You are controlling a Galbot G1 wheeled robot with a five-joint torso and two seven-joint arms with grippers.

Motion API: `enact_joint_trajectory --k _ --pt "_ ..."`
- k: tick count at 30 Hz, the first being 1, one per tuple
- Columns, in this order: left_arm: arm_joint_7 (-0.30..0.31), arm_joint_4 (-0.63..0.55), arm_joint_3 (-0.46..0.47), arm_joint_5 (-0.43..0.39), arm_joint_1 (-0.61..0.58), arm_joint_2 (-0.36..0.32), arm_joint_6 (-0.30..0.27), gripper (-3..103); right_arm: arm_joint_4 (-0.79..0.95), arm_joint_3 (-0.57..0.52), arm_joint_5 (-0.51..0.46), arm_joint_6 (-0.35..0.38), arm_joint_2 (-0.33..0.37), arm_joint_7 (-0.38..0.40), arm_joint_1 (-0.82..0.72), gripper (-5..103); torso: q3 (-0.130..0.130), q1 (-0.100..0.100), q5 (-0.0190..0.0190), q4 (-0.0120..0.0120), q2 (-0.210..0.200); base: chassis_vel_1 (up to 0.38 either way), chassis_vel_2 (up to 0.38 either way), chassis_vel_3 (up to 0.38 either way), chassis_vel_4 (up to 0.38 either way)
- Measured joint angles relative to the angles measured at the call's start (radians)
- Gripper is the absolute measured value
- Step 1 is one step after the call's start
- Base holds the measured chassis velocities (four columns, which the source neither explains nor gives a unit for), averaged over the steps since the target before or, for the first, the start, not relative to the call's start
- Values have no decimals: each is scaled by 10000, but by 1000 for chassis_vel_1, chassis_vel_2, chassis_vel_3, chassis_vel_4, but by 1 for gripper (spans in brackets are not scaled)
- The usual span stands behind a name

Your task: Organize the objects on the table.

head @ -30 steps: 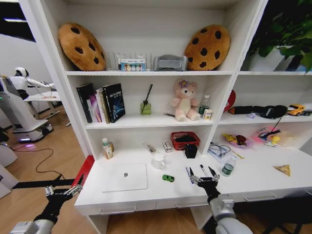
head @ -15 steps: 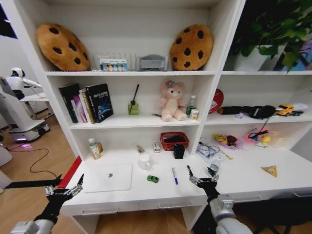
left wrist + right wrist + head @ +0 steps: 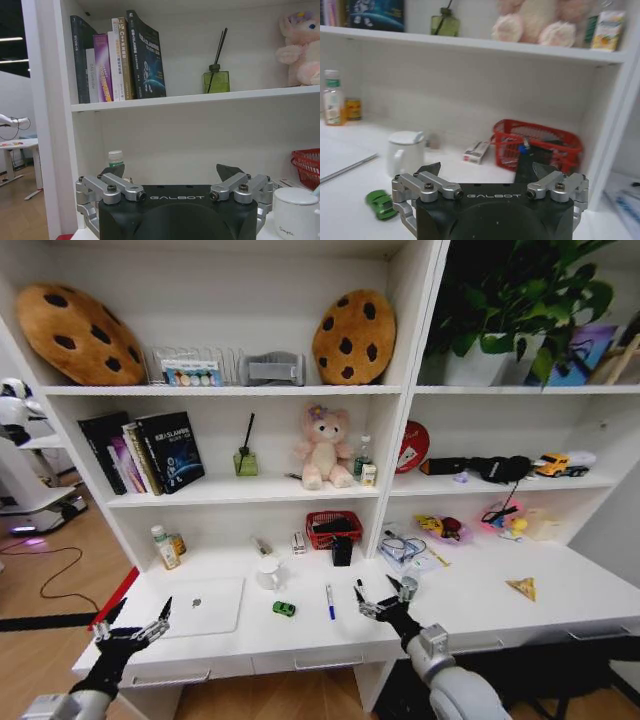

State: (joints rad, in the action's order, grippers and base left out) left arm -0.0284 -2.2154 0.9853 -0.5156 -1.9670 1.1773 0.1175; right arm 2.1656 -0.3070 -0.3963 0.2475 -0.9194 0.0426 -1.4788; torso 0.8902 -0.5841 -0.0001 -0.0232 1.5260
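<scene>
Nearest, at the lower left of the head view, left gripper (image 3: 131, 633) raised palm-forward in front of the table (image 3: 300, 640) edge, just off its left corner, fingers spread apart and holding nothing. At the lower right, right gripper (image 3: 382, 604) reaching up from a bent forearm over the front of the table, fingers likewise fanned apart, empty, tips close to the black pen (image 3: 360, 589) and the small green can (image 3: 407, 587).

On the table top, from left: thin silver laptop (image 3: 201, 607) lying closed and flat near the left end; tiny green toy car (image 3: 284, 609) just right of it, standing apart; blue pen (image 3: 329, 601) lying lengthwise between the car and the right gripper. Seen from the right wrist too, green toy car (image 3: 380, 204) low beside the gripper body, white mug (image 3: 406, 152) behind it.

Farther back against the shelf wall: white mug (image 3: 268, 573), red basket (image 3: 333, 529), small bottle (image 3: 160, 547) at the left.

On the shelf above: books (image 3: 142, 452), reed diffuser (image 3: 245, 457), pink plush bear (image 3: 322, 447)
</scene>
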Motion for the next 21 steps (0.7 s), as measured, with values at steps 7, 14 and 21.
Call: enact_joint_trajectory --k 7,14,21 --pt "-4 0 -1 0 0 2 1 100 -690 2220 -1649 1246 1464 -378 2144 100 0 1 2 -11 0 8 12 -1 -4" --pt "-5 0 -1 0 0 3 2 100 -2391 4166 -1583 1682 1331 -1855 5276 100 1 0 1 -4 0 0 0 0 0" --pt "-5 0 -1 0 0 3 3 100 -3122 4975 -2020 3057 747 -3472 6904 100 1 0 0 -5 0 0 0 0 0"
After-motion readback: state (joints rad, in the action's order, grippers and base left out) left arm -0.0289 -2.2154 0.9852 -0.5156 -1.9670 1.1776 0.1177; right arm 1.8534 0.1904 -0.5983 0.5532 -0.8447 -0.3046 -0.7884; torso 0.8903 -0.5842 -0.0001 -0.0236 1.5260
